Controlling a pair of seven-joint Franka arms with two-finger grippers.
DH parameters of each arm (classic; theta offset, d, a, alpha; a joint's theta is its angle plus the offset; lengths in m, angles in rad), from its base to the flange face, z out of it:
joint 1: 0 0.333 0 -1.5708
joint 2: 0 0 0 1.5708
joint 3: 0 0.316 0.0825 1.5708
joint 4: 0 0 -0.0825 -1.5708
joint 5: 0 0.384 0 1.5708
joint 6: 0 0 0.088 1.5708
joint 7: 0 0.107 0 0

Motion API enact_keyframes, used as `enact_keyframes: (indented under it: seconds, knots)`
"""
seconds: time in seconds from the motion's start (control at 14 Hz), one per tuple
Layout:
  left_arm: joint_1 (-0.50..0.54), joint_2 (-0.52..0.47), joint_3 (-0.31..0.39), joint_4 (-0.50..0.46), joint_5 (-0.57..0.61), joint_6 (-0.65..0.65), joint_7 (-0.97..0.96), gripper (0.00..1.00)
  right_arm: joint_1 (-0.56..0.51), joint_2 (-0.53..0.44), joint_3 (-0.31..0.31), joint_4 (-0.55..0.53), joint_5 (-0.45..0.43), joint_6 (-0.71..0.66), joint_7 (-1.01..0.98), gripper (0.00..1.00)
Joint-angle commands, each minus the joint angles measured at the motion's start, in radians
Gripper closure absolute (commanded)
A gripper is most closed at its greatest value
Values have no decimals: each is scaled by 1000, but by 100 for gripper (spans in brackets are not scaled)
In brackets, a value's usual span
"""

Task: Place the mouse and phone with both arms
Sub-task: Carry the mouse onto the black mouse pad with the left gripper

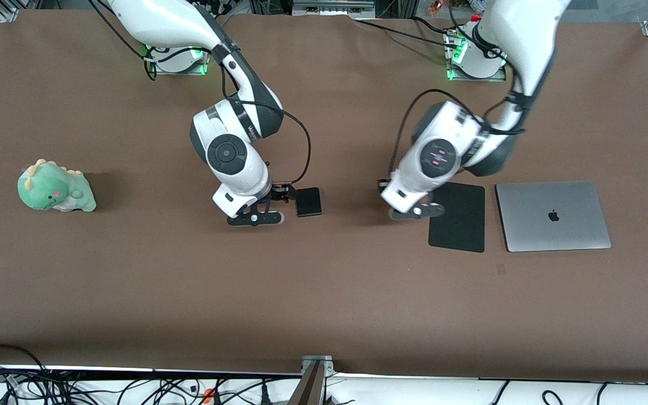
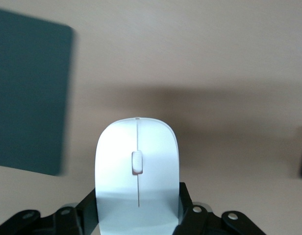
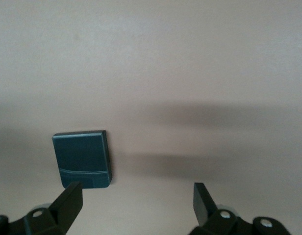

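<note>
My left gripper (image 1: 417, 211) is shut on the white mouse (image 2: 136, 166), which sits between its two fingers in the left wrist view. In the front view the mouse is hidden under that hand. The hand is at the edge of the flat black mouse pad (image 1: 458, 216) on the side toward the right arm's end. My right gripper (image 1: 256, 217) is open and empty, low over the table. The small black phone (image 1: 308, 202) lies flat on the table right beside it. In the right wrist view the phone (image 3: 82, 159) lies just ahead of one fingertip (image 3: 68, 201), not between the fingers.
A closed silver laptop (image 1: 553, 215) lies beside the mouse pad toward the left arm's end. A green dinosaur plush (image 1: 55, 187) sits toward the right arm's end. The brown table top (image 1: 324, 304) stretches toward the front camera. The mouse pad also shows in the left wrist view (image 2: 28, 93).
</note>
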Motion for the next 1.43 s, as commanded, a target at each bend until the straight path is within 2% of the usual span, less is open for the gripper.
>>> enact_keyframes:
  seconds: [0.0, 0.21, 0.36, 0.43, 0.64, 0.71, 0.79, 0.86, 0.93, 1.21, 1.36]
  knots:
    - [155, 3, -10, 5, 1, -49, 260, 59, 60, 22, -2, 5, -19, 58, 16, 0]
    - [278, 11, -8, -20, 2, -45, 451, 60, 106, 58, -4, 2, -21, 125, 42, 0]
    - [290, 14, -8, -51, 1, -31, 461, 60, 126, 85, -5, -1, -21, 173, 42, 0]
    - [290, 18, -10, -75, 1, 4, 461, 60, 138, 101, -11, -2, -22, 201, 41, 0]
    - [290, 15, -8, -234, 1, 223, 461, 58, 141, 130, -13, -28, -45, 280, 35, 0]
    - [290, 17, -10, -248, 1, 246, 461, 58, 143, 133, -13, -39, -53, 300, 35, 0]
    - [290, 15, -10, -249, 1, 247, 461, 52, 147, 134, -13, -47, -53, 322, 35, 0]
    - [290, 17, -8, -249, 1, 247, 459, 31, 150, 147, -13, -47, -53, 339, 35, 0]
    - [290, 18, -10, -247, 1, 247, 448, 0, 158, 157, -13, -47, -54, 362, 38, 0]
    - [292, 5, -11, -233, 1, 221, 444, 0, 169, 193, -13, -48, -56, 420, 39, 0]
    - [290, -29, -16, -146, -1, 76, 444, 0, 170, 202, -13, -58, -74, 446, 41, 0]
